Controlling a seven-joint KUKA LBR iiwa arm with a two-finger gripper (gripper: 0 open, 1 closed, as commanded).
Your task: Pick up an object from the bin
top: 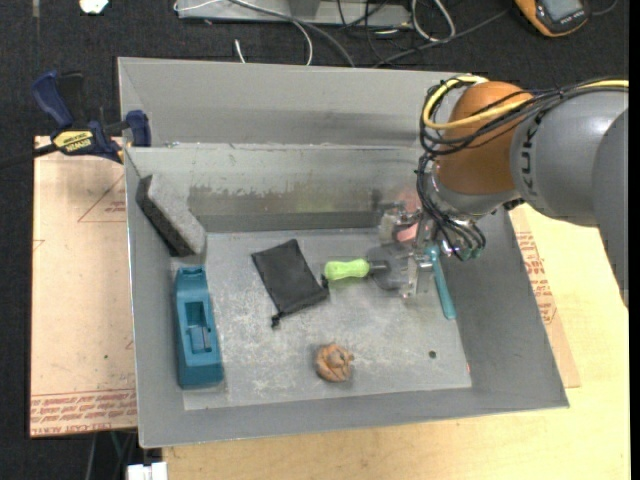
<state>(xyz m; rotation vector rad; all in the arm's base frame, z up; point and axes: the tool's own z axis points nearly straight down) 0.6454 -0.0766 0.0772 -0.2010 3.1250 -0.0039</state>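
blue tape dispenser (196, 328) well left of black pouch (290, 276) | green-handled tool (348, 270) just right of pouch; likely light, stiff, smooth; best taken across its green grip | gripper (405, 273) at tool's grey end, right of pouch; open or clenched: cannot tell | 1 teal stick (443, 293) farthest right

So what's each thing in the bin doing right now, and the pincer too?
pincer: down low in the bin, at the green tool's right end
green tool: lying flat, not lifted
black pouch: lying flat in the middle
blue plastic thing: lying along the left wall
brown lump: sitting alone near the front
teal stick: lying flat right of the pincer
black bar: lying in the back left corner
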